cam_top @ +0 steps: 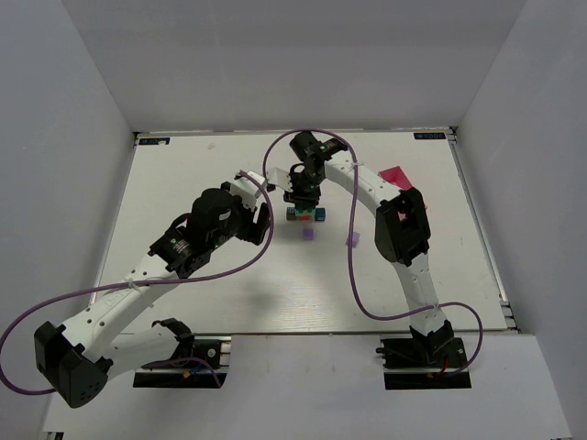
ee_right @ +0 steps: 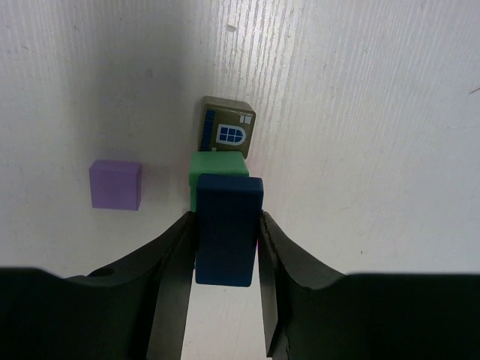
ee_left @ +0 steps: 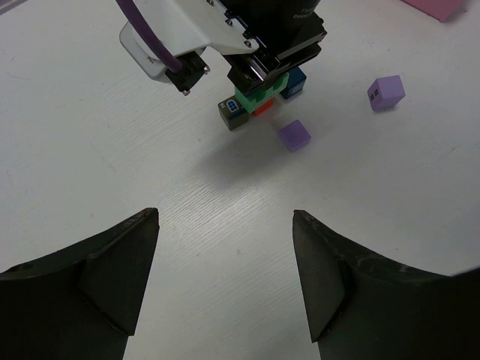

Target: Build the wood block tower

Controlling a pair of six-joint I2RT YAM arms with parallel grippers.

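Right gripper (ee_right: 226,219): jaws pinching a dark blue block (ee_right: 223,247) by two opposite sides, directly over the wood block tower (cam_top: 305,214). The tower stands near the middle of the worktop (cam_top: 183,165) (green block (ee_right: 217,165) on top, olive window-printed block (ee_right: 227,126) at its base). Left gripper (ee_left: 225,217): jaws spread, holding nothing, near the tower. One purple block (ee_left: 295,135) lies just beside the tower, a second purple block (ee_left: 385,92) farther off.
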